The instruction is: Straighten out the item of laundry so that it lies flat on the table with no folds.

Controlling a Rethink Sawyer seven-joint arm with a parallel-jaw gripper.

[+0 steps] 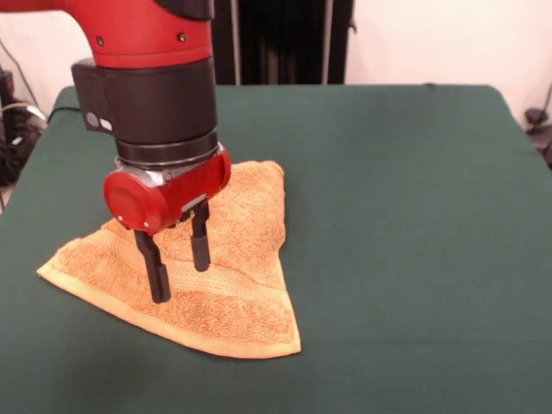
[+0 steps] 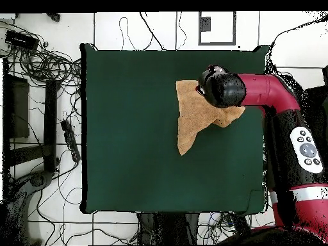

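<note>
Towel (image 1: 233,259): golden-orange terry, lying on the table (image 1: 405,216) in a rough triangle, not spread out. Front view: it sits toward 8 o'clock of the tabletop, with one corner pointing to 9 o'clock, one to 5 o'clock at the near side, and a third at 12 o'clock under the arm. A folded layer runs across it; a woven band (image 1: 220,280) follows the near hem, which shows as a smooth paler edge from the 9 o'clock corner to the 5 o'clock corner. No tag visible.

Overhead view: towel (image 2: 192,118) lies toward 2 o'clock of the green cloth, its long point reaching to 6 o'clock, its other end partly covered by the arm.

Gripper (image 1: 179,274): two black fingers (image 1: 159,274) point straight down, spread apart with a clear gap between them. Their tips are over the towel near its middle; cannot tell whether they touch the pile or hang above it. Nothing is pinched between them.

Arm (image 1: 151,60): red and black, coming down from 11 o'clock in the front view; in the overhead view the arm (image 2: 269,90) enters from 3 o'clock, wrist over the towel's upper end.

Around the table, overhead view: cables (image 2: 45,64) on the tiled floor at 9 to 10 o'clock.
</note>
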